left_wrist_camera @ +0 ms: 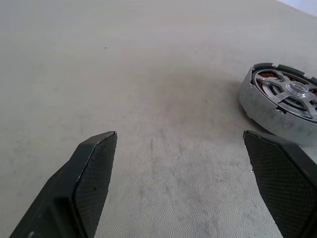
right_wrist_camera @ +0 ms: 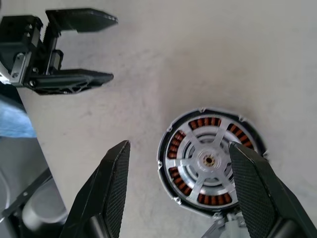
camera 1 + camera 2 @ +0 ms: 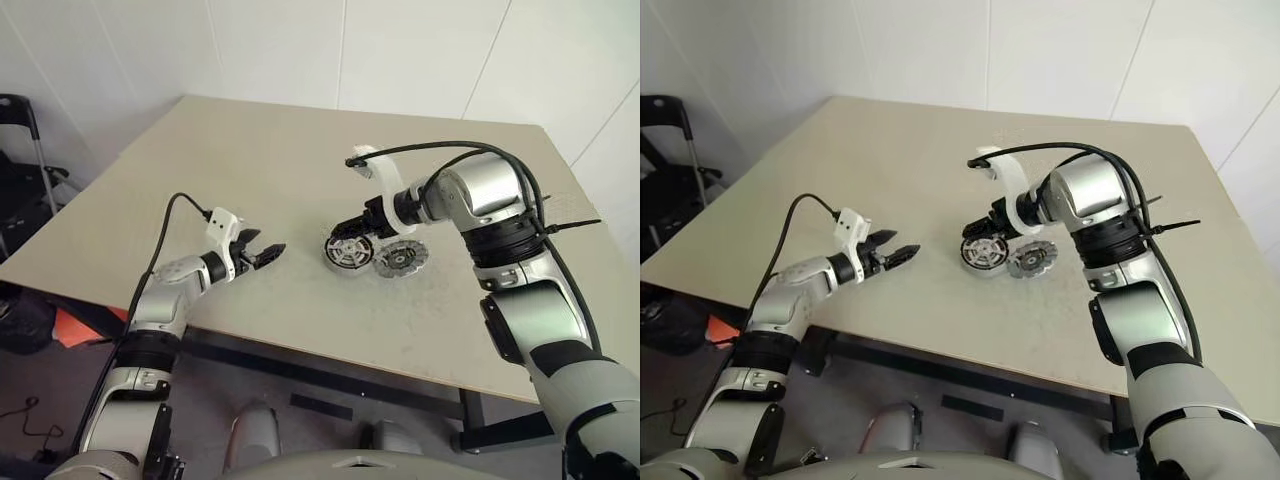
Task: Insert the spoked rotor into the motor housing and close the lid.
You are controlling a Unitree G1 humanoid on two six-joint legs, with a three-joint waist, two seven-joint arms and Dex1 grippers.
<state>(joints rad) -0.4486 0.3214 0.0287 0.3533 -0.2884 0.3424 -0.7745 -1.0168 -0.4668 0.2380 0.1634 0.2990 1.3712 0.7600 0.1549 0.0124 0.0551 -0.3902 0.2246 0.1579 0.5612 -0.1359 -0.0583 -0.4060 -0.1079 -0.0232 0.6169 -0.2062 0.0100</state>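
The motor housing [image 3: 347,252] lies flat on the table [image 3: 270,170], a round dark puck with copper-red windings. A silver spoked rotor [image 2: 208,159] sits inside it, the windings showing between the spokes. Touching its right side lies a grey toothed disc, the lid [image 3: 400,260]. My right gripper [image 2: 178,145] hangs just above the housing, open, with one finger [image 2: 116,173] over it and the other off to its side, and nothing held. My left gripper [image 3: 270,252] is open and empty, a short way left of the housing [image 1: 282,104] and pointing at it.
The beige table reaches back to the white wall. Bare tabletop [image 1: 148,74] lies between my left gripper and the housing. A dark chair [image 3: 25,150] stands off the table's left side. The front edge [image 3: 330,350] runs close below the parts.
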